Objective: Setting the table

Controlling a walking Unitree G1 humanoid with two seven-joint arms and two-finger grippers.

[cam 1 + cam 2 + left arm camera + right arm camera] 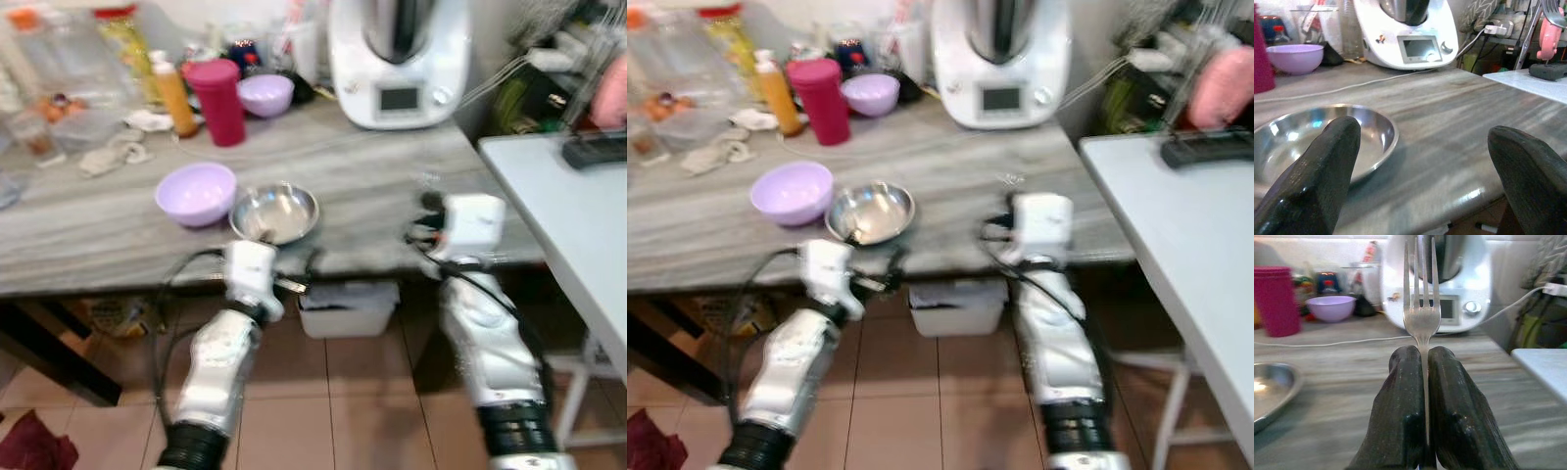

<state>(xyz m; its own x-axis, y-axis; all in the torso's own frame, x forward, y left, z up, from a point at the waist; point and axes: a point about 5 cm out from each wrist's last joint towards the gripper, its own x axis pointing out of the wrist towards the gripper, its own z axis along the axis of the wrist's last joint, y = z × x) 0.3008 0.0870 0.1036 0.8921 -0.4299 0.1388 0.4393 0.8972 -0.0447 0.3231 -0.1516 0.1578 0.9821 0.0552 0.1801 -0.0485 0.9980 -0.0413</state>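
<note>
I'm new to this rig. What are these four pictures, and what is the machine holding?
A humanoid robot stands at a grey counter. The two top pictures come from its head camera, looking down at its silver arms. The other two come from cameras on its wrists, looking along the black fingers. The left gripper is open, just before a steel bowl. The right gripper is shut on a fork, tines pointing away from it. Also on the counter: a purple bowl, a red cup and a white kitchen machine.
</note>
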